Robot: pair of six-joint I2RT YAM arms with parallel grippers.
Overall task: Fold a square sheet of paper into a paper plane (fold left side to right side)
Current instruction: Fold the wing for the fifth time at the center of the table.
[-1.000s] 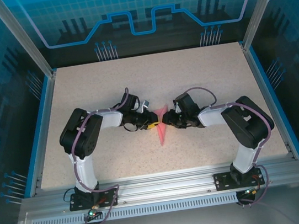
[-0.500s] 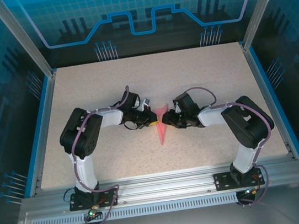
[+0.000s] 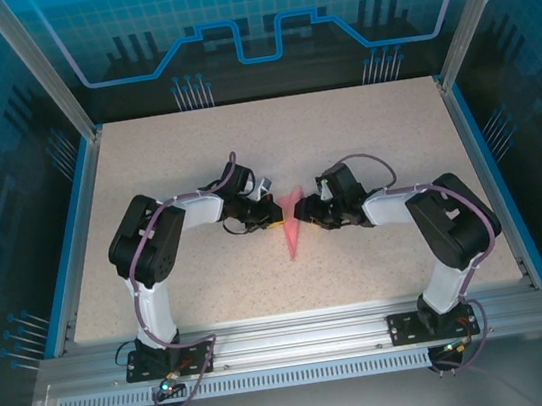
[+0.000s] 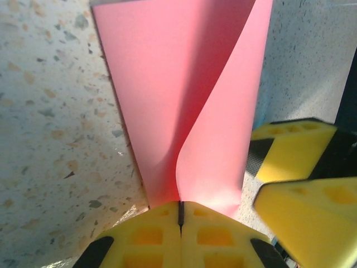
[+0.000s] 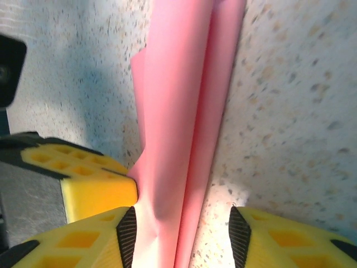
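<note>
A salmon-pink plane (image 3: 292, 232) lies at the middle of the worktop (image 3: 363, 139), its tip pointing to the near edge. The left fingers (image 4: 150, 234) are clenched on its left side, where a flap curls up. The right fingers (image 5: 83, 240) straddle it from the right, released. It looks feather-light, limp, slippery and easily creased; best pinched on layered folds beside the centre crease. No brand, label or writing is readable.

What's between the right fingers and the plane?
Nothing visible. The plane lies in the gap between the open right fingers; the left fingers, shut on its edge, sit just beside.
</note>
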